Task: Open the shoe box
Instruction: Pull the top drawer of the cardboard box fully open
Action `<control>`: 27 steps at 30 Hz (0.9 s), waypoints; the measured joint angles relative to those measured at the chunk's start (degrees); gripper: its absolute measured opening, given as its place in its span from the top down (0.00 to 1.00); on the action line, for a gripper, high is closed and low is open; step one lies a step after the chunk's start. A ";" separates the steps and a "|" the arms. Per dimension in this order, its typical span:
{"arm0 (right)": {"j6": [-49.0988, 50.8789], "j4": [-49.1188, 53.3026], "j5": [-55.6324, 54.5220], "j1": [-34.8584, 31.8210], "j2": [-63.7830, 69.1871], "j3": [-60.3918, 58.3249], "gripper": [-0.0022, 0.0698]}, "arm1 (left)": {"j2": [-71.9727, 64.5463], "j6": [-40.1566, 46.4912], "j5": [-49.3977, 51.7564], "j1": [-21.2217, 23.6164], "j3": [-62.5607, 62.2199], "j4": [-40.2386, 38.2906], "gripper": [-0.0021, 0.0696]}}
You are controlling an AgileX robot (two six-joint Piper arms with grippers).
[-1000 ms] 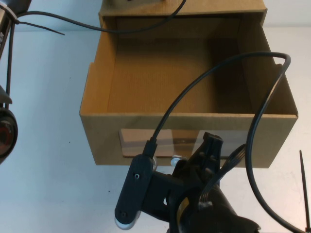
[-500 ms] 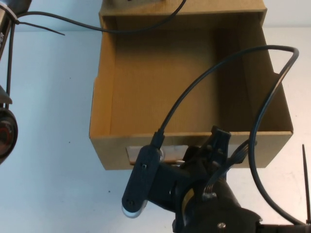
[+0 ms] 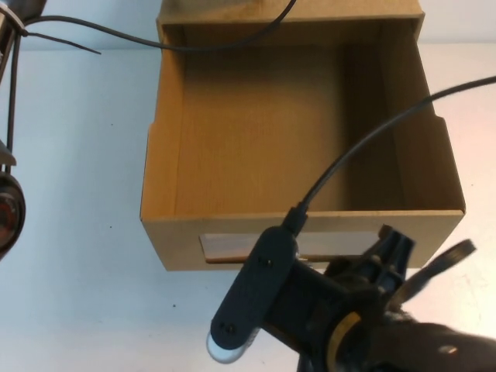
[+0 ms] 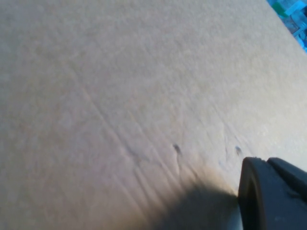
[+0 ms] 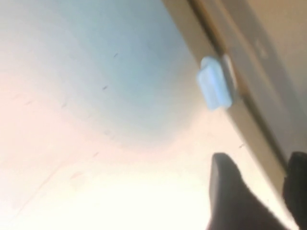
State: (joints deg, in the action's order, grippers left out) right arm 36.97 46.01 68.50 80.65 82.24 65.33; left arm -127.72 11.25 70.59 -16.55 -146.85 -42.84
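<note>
Pale, almost white desk (image 3: 77,170) filled the high view. At its left edge the dark left arm (image 3: 8,209) showed only in part, and thin cables (image 3: 116,32) ran from there toward the far edge. The left gripper (image 4: 271,191) appeared only in its own wrist view, as a dark shape close against a plain brown cardboard face that filled that view. Whether it was spread or pressed together could not be told, nor which part of the box that face belonged to. The box (image 3: 248,132) stood at the middle of the desk and reached toward the far edge, open on top with its brown floor in plain sight. The top of the outer housing (image 3: 310,9) showed as a strip of cardboard beyond the back wall. A clear plastic window (image 3: 225,246) lay in the near wall. A thick cable (image 3: 364,139) arched over the box's right half and came down to the camera bar (image 3: 252,306) on the right arm (image 3: 434,349), at the near edge just in front of the near wall. The right gripper (image 5: 259,158) hung to the right of that bar, by the right part of the near wall, its jaws spread with only desk between them. In the right wrist view a small pale blue tab (image 5: 216,88) sat against the box's brown edge, apart from the dark fingers (image 5: 225,191).
</note>
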 joint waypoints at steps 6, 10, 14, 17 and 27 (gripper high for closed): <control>-4.50 -10.49 1.08 0.38 -3.27 3.38 0.65 | 3.75 0.59 1.40 0.00 0.23 0.88 0.98; -5.23 -13.04 1.45 0.38 -5.69 4.63 0.65 | 7.49 0.86 1.52 0.00 0.23 0.88 0.98; -5.35 -13.74 1.68 0.38 -8.28 5.43 0.65 | 10.86 1.45 1.62 0.00 0.23 0.88 0.98; -5.35 -12.49 1.93 0.38 -10.32 5.96 0.67 | 13.34 2.43 1.86 0.00 0.23 1.49 0.98; -4.29 -1.32 2.14 -6.08 -16.47 9.40 0.96 | 23.44 4.12 2.13 0.00 2.39 12.11 0.98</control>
State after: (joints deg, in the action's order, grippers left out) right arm 32.69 44.69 70.64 74.57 65.77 74.73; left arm -104.29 15.37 72.72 -16.55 -144.47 -30.73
